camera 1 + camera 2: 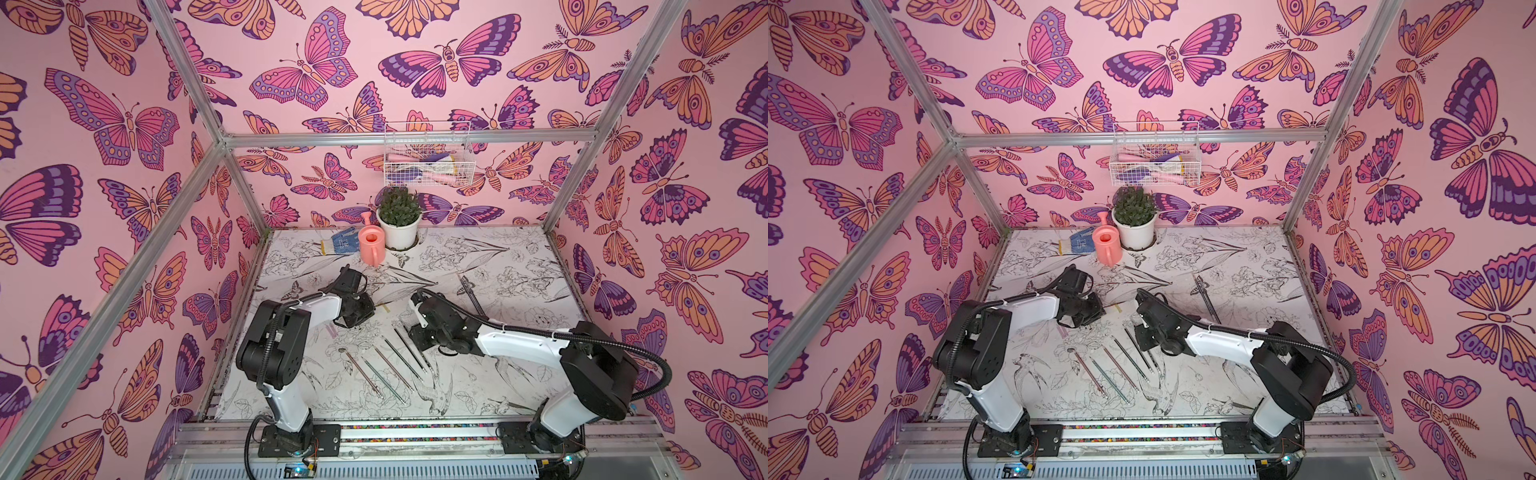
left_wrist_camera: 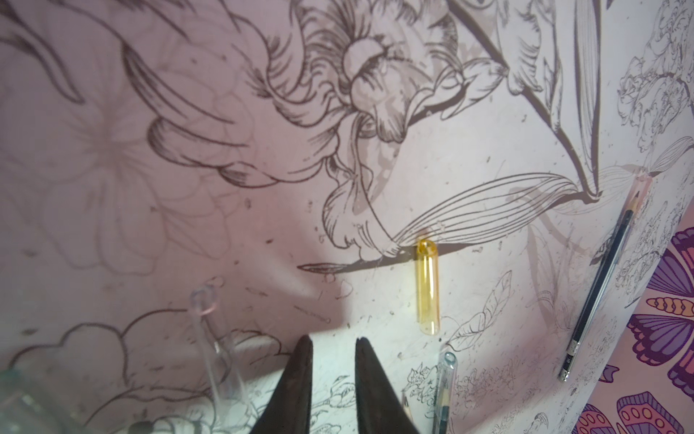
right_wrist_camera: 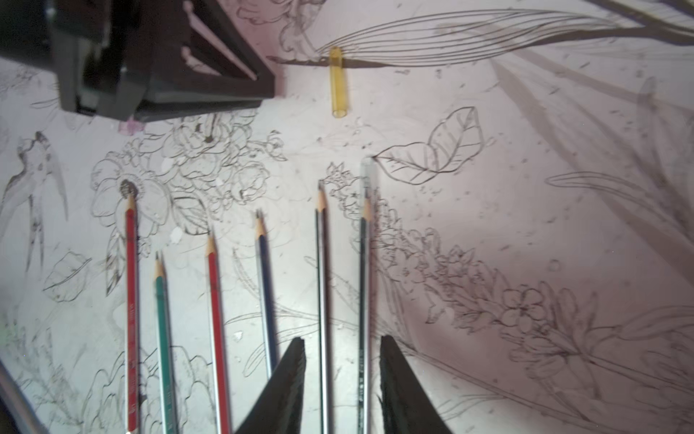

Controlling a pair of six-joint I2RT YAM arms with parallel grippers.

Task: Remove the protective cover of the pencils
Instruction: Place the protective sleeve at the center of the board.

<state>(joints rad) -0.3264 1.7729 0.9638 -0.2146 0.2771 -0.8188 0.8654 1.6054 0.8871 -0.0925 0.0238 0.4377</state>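
In both top views, two robot arms are reaching over a flower-printed table, where a row of pencils is lying side by side near the middle, between the arms. The left gripper is hanging just beside a loose yellow cap, and the right gripper is hovering at the far end of the row. A pink watering can, a potted plant and a glove are sitting at the back edge, under a wire basket on the wall. In the left wrist view, the left gripper is showing its fingers apart with only bare table between them. The yellow cap is lying just past them, a pink-tinted cap is lying to one side, and a black pencil is resting well apart near the table edge. In the right wrist view, the right gripper is holding its fingers apart, straddling two of the six pencils in sight without visibly touching either. One of the two, the capped pencil, is wearing a clear cap over its tip, while the other five points are lying bare.
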